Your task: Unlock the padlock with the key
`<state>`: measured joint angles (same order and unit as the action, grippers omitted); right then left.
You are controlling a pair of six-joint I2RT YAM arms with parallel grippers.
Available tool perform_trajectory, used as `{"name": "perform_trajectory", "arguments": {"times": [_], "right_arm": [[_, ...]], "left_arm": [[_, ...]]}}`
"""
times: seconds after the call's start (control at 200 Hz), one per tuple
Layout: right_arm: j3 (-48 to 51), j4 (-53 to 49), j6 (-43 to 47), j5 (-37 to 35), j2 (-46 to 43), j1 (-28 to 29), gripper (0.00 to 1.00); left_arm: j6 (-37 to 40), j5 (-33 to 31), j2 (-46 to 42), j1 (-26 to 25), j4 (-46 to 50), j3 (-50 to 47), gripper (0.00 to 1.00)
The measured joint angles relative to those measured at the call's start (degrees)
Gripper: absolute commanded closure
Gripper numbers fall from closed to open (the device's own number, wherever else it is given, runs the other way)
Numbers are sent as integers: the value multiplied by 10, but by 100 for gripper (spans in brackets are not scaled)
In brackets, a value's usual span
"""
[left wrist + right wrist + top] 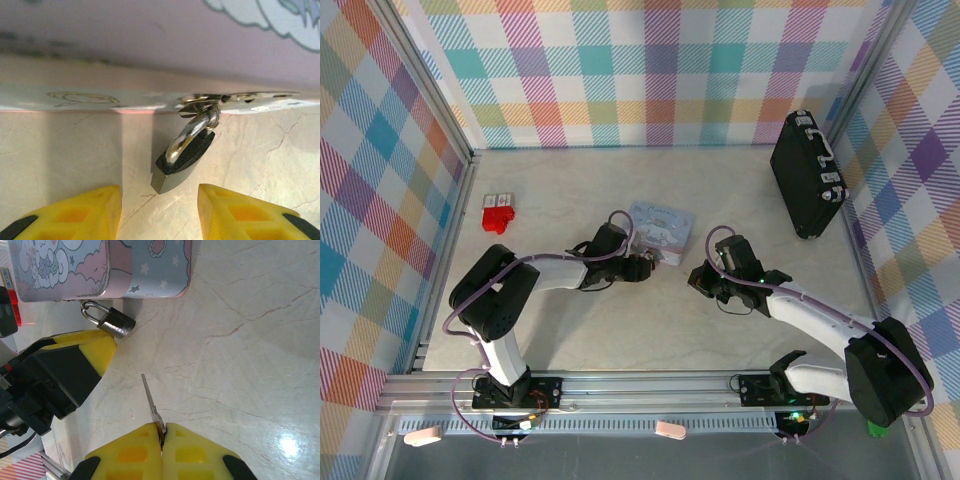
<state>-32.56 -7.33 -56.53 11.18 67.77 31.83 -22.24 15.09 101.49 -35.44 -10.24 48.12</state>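
Note:
The padlock (pixel 182 160) is small, with a black top, a silvery body and a steel shackle. It hangs from the hasp (pixel 200 98) of the pastel tin (pixel 660 218) and rests on the table. My left gripper (pixel 160 210) is open just short of it, yellow fingers (pixel 90 212) on either side, nothing between them. In the right wrist view the padlock (pixel 116 321) lies beside the left gripper's yellow finger (pixel 92 347). My right gripper (pixel 163 432) is shut on the key (pixel 150 395), whose thin blade points toward the padlock from a short distance away.
A large black briefcase (pixel 807 172) stands at the back right by the wall. A small red block (pixel 498 212) lies at the left. Plaid walls enclose the marble table (pixel 620 330). Both arms meet near the tin's front edge.

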Motion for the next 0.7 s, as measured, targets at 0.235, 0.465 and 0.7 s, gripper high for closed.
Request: {"name": "perform_trajectory", "arguments": {"times": [0.235,0.465,0.7], "right_arm": [[0,0,0,4,0,0,100],[0,2,0,5,0,0,100],[0,9,0,6,0,0,100]], "left_arm": [[-15,-26,-4,-16,-34,-11,44],[-11,-136,7,-32,24,50,48],[-14,-172,28,-47,43,79,47]]}}
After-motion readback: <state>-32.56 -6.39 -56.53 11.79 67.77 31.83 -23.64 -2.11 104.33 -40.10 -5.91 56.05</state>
